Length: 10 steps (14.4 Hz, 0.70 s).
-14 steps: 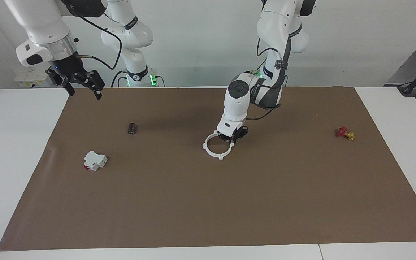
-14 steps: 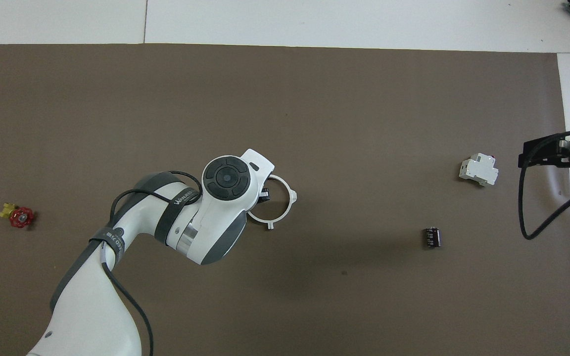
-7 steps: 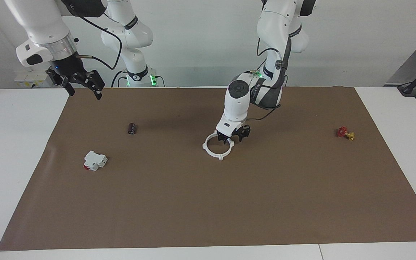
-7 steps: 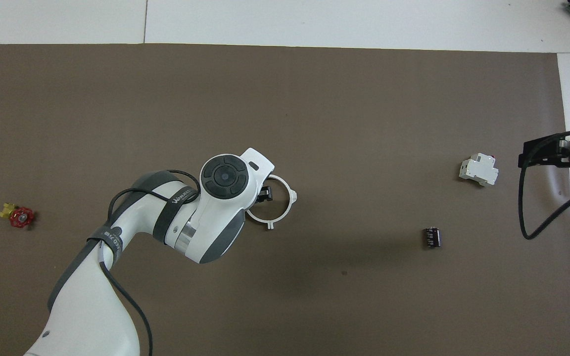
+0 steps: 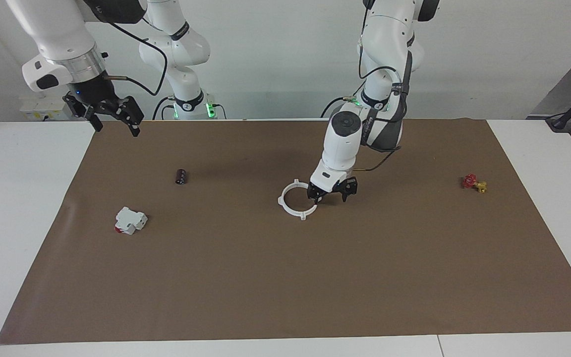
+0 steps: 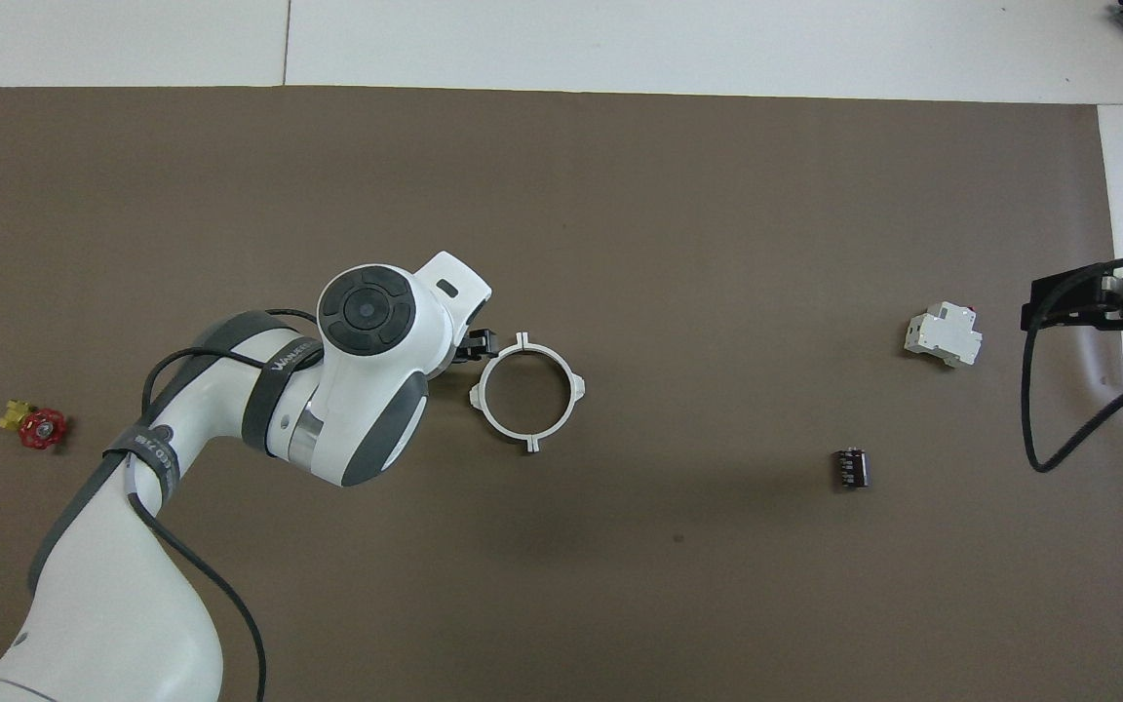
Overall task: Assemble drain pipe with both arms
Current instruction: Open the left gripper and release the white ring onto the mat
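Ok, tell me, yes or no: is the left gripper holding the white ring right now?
No. The left gripper stands open beside the white ring, which lies flat on the brown mat with nothing gripping it.

White drain pipe [image 5: 298,202] — brown mat [image 5: 285,277] — red-yellow valve [image 5: 474,183].

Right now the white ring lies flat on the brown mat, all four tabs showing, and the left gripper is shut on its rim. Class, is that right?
Not quite. The facing view shows the left gripper open beside the white ring, holding nothing. The ring does lie flat on the brown mat, and all four tabs show.
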{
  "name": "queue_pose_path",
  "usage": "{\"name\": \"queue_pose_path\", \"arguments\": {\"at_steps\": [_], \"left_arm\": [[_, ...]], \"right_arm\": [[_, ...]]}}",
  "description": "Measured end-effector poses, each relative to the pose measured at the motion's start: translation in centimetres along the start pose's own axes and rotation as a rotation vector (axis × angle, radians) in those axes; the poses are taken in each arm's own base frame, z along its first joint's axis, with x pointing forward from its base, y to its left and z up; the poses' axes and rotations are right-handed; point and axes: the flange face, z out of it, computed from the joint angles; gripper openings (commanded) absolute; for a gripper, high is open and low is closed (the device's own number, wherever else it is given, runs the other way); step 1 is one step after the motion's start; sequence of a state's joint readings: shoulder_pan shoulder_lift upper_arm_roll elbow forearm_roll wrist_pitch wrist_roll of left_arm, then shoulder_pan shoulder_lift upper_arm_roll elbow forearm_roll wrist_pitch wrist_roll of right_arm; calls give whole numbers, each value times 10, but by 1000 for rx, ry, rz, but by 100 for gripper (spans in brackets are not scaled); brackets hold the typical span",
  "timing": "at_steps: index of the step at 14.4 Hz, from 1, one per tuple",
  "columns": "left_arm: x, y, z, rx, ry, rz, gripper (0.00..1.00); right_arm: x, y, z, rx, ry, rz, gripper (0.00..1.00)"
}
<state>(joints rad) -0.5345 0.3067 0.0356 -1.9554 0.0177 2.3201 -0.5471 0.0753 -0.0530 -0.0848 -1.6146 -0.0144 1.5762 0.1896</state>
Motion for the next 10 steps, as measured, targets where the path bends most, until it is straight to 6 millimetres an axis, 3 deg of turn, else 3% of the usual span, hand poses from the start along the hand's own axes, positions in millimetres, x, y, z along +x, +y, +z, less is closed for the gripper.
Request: {"name": "queue_pose_path", "arguments": {"at_steps": [3, 10], "left_arm": [[6, -16, 6, -3, 8, -6, 99], [-12, -11, 29, -47, 69, 23, 99]], "right_arm": [[0, 0, 0, 0, 0, 0, 100], [0, 0, 0, 0, 0, 0, 100]]}}
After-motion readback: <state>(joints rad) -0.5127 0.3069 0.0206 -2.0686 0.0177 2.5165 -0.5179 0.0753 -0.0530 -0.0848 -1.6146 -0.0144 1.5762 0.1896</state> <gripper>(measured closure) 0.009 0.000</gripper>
